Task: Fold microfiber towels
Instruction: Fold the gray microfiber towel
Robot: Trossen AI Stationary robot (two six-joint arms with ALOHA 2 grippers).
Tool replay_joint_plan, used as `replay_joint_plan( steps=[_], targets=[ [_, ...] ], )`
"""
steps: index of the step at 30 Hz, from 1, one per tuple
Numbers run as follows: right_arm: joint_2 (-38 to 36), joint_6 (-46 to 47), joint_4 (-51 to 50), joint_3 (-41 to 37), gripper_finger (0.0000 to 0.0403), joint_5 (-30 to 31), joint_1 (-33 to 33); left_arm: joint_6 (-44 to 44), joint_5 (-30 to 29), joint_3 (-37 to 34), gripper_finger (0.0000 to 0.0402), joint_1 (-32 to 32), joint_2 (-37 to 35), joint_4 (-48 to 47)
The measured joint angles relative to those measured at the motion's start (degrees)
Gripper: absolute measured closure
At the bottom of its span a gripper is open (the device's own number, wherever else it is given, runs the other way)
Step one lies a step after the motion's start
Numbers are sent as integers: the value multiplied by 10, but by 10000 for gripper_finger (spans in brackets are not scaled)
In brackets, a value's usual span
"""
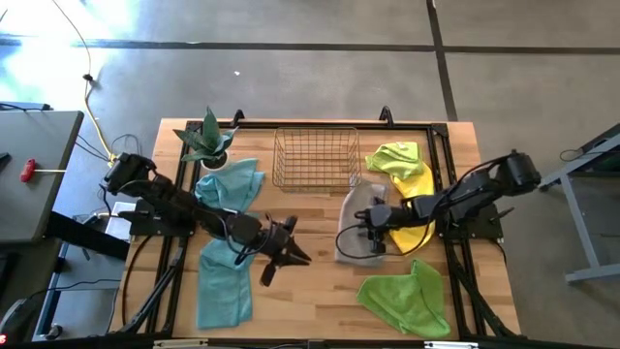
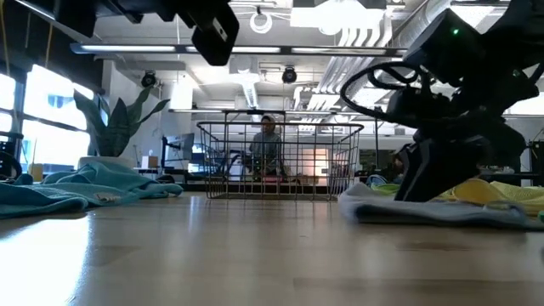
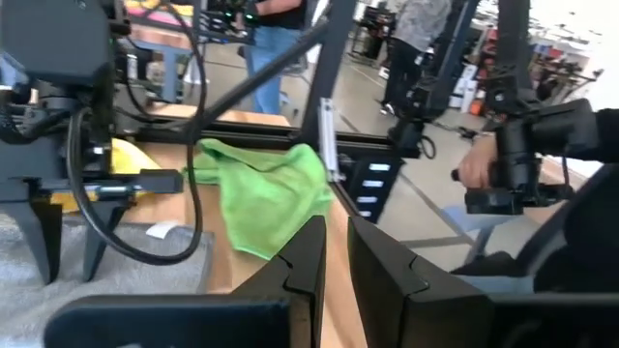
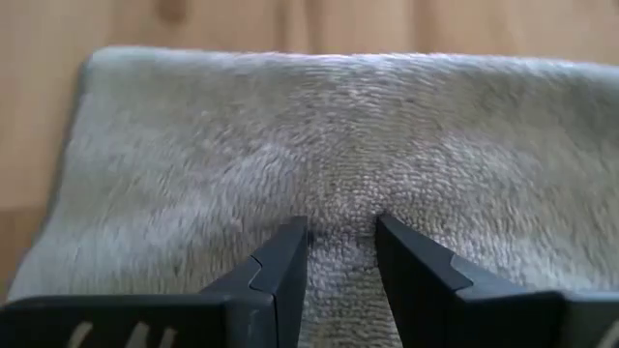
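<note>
The right gripper (image 1: 366, 236) is down on the grey towel (image 1: 356, 218), which lies flat on the table (image 1: 320, 291) just in front of the basket (image 1: 312, 158). Its two fingers (image 4: 280, 266) stand a little apart with their tips pressed into the pile, a ridge of grey cloth between them; whether they have pinched it I cannot tell. In the low view the gripper stands on the towel's upper surface, the cloth's near edge lying thick and flat on the wood.

The left gripper (image 1: 284, 247) hangs above bare wood in front of the basket, left of the grey towel, its fingers (image 3: 382, 280) nearly together with only a narrow slit between them and nothing in it.

Right of the grey towel and touching it lies a yellow towel (image 1: 417, 218), running back toward the basket's right side, where a crumpled lime towel (image 1: 395, 157) sits on it. A second lime towel (image 1: 405, 299) is bunched in front of the right arm, near the table's front edge. Left of the basket a teal towel (image 1: 231, 184) lies rumpled under the left arm, and another teal towel (image 1: 224, 279) stretches toward the front edge. A potted plant (image 1: 208, 141) stands just left of the basket.

The widest open wood is in front of the basket, between the front teal towel and the front lime towel. A person (image 3: 542, 169) stands off the table's right side, holding a dark device.
</note>
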Motion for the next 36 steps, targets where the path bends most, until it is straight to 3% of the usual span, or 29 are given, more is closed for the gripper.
replay_joint_plan(
  steps=[9,14,19,25,29,33,36],
  targets=[
    [89,0,228,8,284,1,53,-14,-14,0,362,-46,0,-18],
    [117,-12,272,58,284,0,73,-14,-23,0,362,-63,0,-34],
    [99,-14,167,114,284,-42,106,12,-64,0,362,-66,0,-54],
    [88,73,-92,175,284,-17,148,48,-104,1,362,-55,12,-70],
    [89,130,-181,184,284,47,162,55,-119,1,362,-42,31,-67],
    [89,195,-231,185,284,158,153,21,-168,1,362,-31,53,-63],
    [89,248,-257,185,284,178,137,-13,-173,1,362,-23,67,-64]
  ],
)
